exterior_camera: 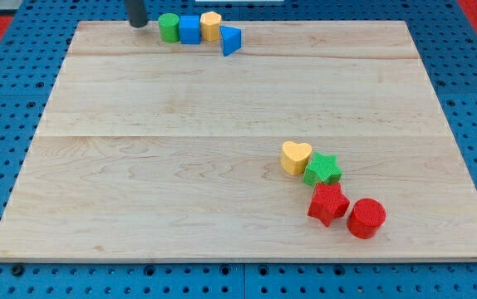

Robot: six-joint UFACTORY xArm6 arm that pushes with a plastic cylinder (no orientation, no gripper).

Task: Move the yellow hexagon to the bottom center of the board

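My tip (138,25) rests at the top edge of the wooden worktop (180,191), towards the view's left. This tool is a plain dark rod with no jaws to part or close, so it clamps on nothing; it stands alone, touching no block.

The yellow hexagon (211,26) lies at the view's top, to the right of my tip and well apart from it. Two blocks sit between them in a row: a green cylinder (169,27), nearest my tip but with a gap between, and a blue cube (189,29) just beside it. The yellow hexagon touches the blue cube on its right side. A blue triangle (231,41) sits just right of and slightly below the hexagon, seemingly touching it.

A second cluster lies in the lower right part of the worktop, far from my tip. A yellow heart (295,157) is at its upper left, with a green star (323,169) pressed against it. Below the green star is a red star (327,203), and a red cylinder (366,218) sits just to the right of that.

The worktop lies on a blue pegboard (6,124).
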